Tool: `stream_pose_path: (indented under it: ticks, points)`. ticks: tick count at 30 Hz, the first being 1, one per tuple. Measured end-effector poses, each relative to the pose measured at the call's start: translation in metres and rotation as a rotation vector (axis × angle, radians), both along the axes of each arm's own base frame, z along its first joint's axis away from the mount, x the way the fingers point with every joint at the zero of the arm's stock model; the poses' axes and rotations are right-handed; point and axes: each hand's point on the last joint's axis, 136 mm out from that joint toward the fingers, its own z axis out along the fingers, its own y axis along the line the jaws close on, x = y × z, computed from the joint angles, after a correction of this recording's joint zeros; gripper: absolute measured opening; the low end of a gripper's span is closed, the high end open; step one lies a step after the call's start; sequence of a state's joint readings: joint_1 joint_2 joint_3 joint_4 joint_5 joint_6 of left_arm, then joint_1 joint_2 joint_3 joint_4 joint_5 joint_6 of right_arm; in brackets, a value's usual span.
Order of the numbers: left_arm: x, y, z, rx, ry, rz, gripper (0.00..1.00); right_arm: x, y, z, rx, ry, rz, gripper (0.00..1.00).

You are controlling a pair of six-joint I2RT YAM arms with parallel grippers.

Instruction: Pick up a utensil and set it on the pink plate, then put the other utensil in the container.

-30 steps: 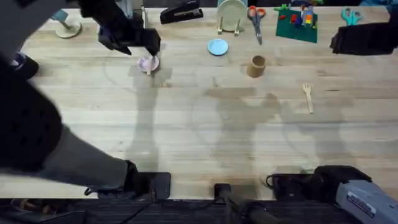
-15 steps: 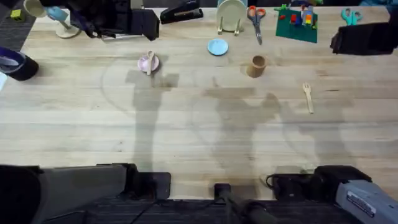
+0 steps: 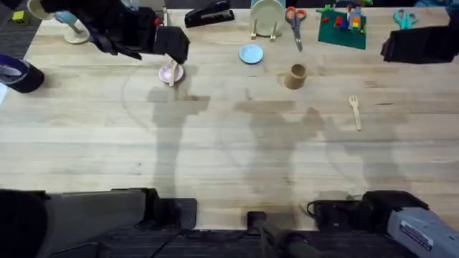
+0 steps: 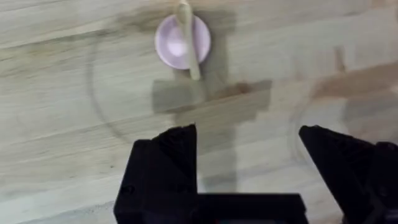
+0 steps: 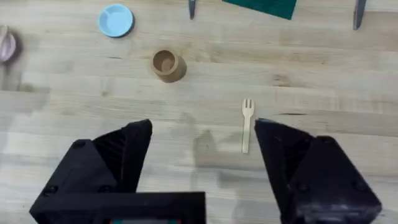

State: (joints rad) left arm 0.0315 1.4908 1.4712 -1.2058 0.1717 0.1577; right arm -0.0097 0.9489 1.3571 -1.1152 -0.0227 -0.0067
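Resting across the pink plate [image 3: 171, 72] at upper left, the spoon [image 4: 187, 38] overhangs its rim; a knock from the empty, wide-spread left gripper [image 4: 247, 163] nearby could tip it off. Right of center, the fork [image 5: 247, 125] lies nearer than the container [image 5: 166, 65], right gripper [image 5: 202, 155] wide, empty.

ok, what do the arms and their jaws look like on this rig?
Both grippers are matte black, each with two blocky, angular fingers on a flat black crossbar: left gripper, right gripper. From overhead the left arm is dark. The bases are black; the right base has a light grey housing bearing a white label. Black cables visible near the bases.
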Motion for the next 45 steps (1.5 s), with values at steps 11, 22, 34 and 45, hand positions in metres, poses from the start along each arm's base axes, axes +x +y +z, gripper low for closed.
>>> stream_pose_path:
  ticks: [11, 22, 34, 45]
  points:
    - [-0.062, -0.014, 0.059, -0.014, -0.137, -0.147, 0.995, 0.000, 0.000, 0.000, 0.000, 0.000, 0.000, 0.995]
    - [-0.100, -0.039, 0.055, -0.087, -0.419, -0.263, 0.995, -0.004, 0.000, -0.004, 0.000, 0.023, 0.000, 0.995]
    - [-0.094, -0.075, 0.031, -0.242, -0.732, -0.415, 0.994, -0.004, 0.000, -0.004, 0.000, 0.023, 0.000, 0.995]
    - [-0.095, -0.100, -0.020, -0.388, -0.652, -0.566, 0.994, -0.004, 0.000, -0.004, 0.000, 0.023, 0.000, 0.995]
